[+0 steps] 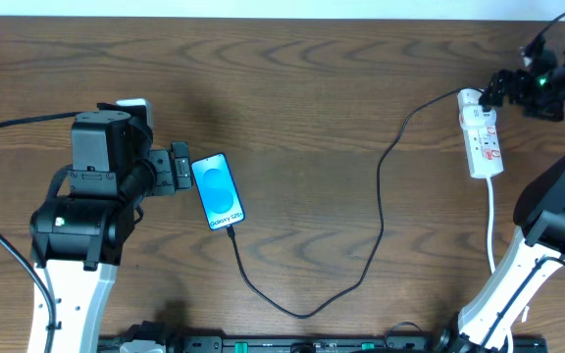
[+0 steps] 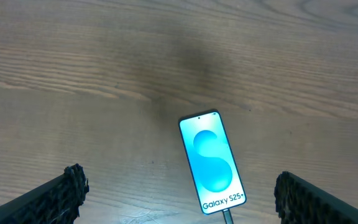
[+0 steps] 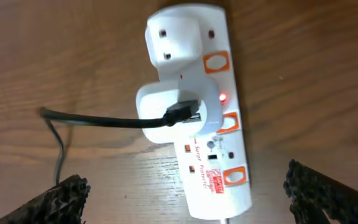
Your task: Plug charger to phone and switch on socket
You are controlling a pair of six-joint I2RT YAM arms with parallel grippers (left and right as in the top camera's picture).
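Note:
The phone lies on the wooden table with its blue screen lit; it also shows in the left wrist view. The black charger cable runs from the phone's bottom edge in a loop to a white adapter plugged into the white socket strip. The cable tip sits in the phone's bottom port. A small red light glows on the strip. My left gripper is open just left of the phone. My right gripper is open above the strip's far end.
The strip's white cord runs toward the front edge near the right arm's base. The table's far edge runs along the top of the overhead view.

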